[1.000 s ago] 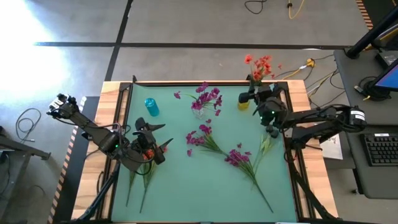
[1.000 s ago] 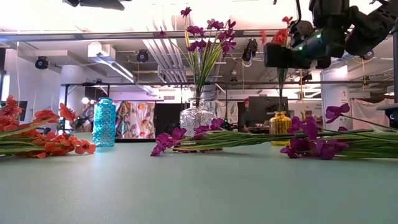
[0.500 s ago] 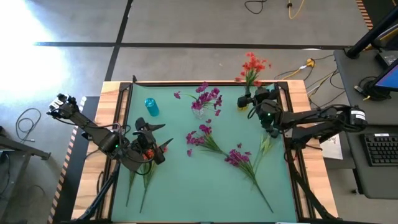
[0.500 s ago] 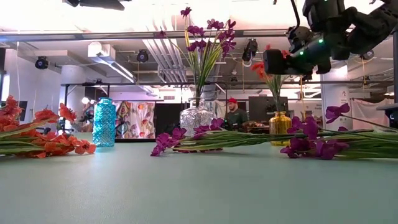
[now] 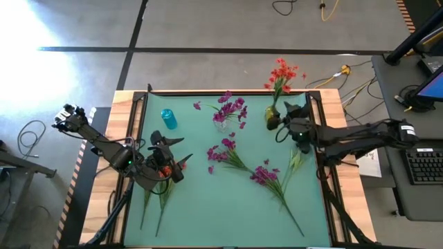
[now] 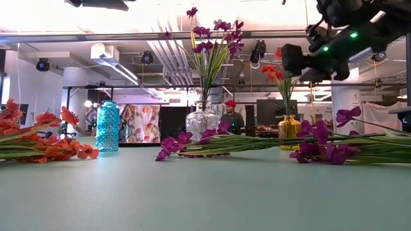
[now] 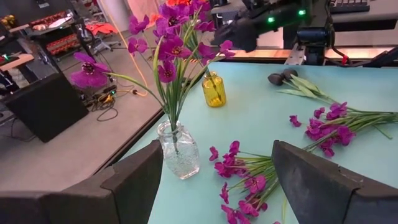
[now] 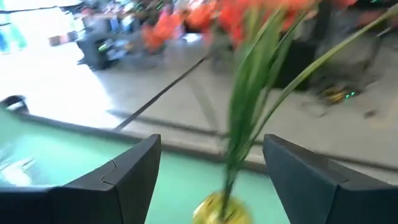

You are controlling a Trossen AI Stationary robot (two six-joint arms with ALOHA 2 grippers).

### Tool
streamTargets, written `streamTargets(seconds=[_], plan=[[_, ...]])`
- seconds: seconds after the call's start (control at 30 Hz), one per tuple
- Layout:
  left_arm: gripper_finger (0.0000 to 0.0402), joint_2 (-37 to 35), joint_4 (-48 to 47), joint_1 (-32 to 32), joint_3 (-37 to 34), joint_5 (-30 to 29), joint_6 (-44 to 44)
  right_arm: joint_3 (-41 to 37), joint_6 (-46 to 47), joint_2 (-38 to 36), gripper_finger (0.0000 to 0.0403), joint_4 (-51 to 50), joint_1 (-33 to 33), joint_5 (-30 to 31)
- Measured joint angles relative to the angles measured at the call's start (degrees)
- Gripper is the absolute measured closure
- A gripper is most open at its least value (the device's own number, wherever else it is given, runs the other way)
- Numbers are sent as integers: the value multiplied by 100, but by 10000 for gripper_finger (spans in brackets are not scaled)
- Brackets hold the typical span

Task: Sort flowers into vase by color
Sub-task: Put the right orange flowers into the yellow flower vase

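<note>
Orange-red flowers (image 5: 280, 71) in yellow vase (image 5: 270, 116)

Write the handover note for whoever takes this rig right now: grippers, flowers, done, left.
Right gripper: open, beside the yellow vase, nothing held.
Left gripper: open over the orange flowers lying at the table's left, no grip yet.
Done: an orange-red bunch stands in the yellow vase; a purple bunch stands in the clear vase.
Left: two purple bunches lie mid-table, a green stem lies near the right arm, and the orange flowers lie on the left. The blue vase looks empty.
</note>
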Motion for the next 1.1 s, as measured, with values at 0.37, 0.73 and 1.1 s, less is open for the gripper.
streamTargets(seconds=[0.37,0.73,1.1], plan=[[116,0,-2,0,0,51,-370,43,1224,-80,143,-440,287,-2588],[116,0,-133,-7,0,1939,-1340,902,1331,212,150,-1617,1037,-4290],[116,247,-1677,-177,0,4049,-4328,2393,1537,1017,167,-4200,1725,-4288]])
